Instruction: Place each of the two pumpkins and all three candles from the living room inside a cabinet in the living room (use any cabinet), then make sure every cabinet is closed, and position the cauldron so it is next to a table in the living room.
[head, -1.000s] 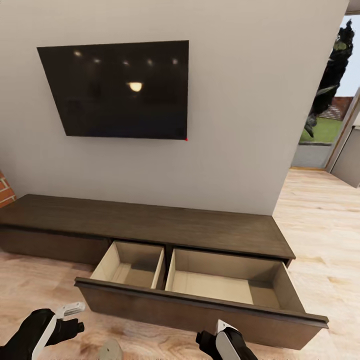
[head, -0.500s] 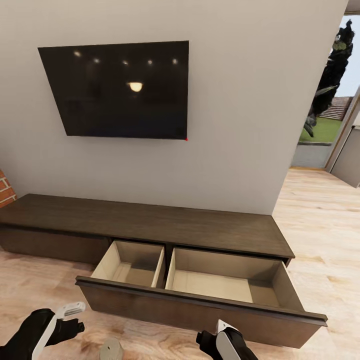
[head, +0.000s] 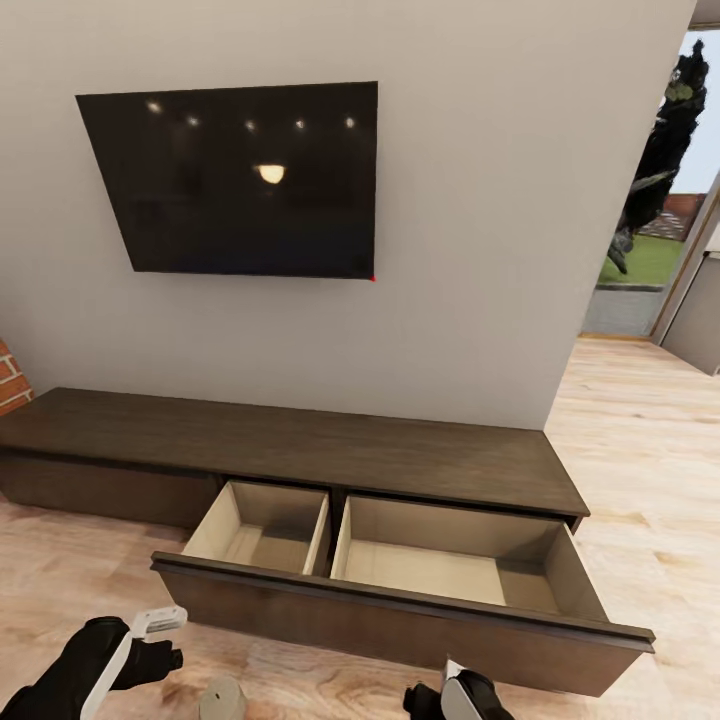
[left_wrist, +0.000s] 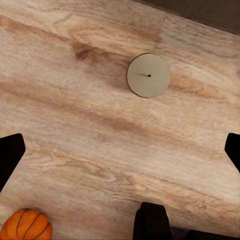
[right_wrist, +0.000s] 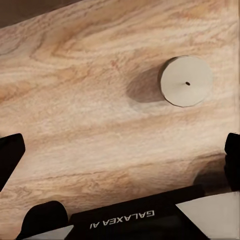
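The dark brown cabinet (head: 300, 450) stands along the wall with one wide drawer (head: 400, 600) pulled out; its two pale compartments are empty. A pale candle (head: 222, 697) stands upright on the wooden floor in front of the drawer. My left gripper (head: 158, 640) hovers left of the candle and is open over bare floor (left_wrist: 120, 152), with a candle (left_wrist: 148, 75) ahead and an orange pumpkin (left_wrist: 26, 225) at the frame's corner. My right gripper (head: 458, 695) hangs low before the drawer, open above the floor (right_wrist: 120, 157), with a candle (right_wrist: 186, 80) nearby. Cauldron and table are out of view.
A black TV (head: 235, 180) hangs on the grey wall above the cabinet. A brick edge (head: 10, 375) shows at the left. An opening to the outdoors (head: 660, 200) lies at the right, with open wood floor (head: 650, 450) beside the cabinet. The robot's base (right_wrist: 125, 220) is under the right wrist.
My left gripper has shifted slightly right and down in the head view. The right gripper has sunk lower toward the frame's bottom edge. Cabinet, drawer and candle have not moved.
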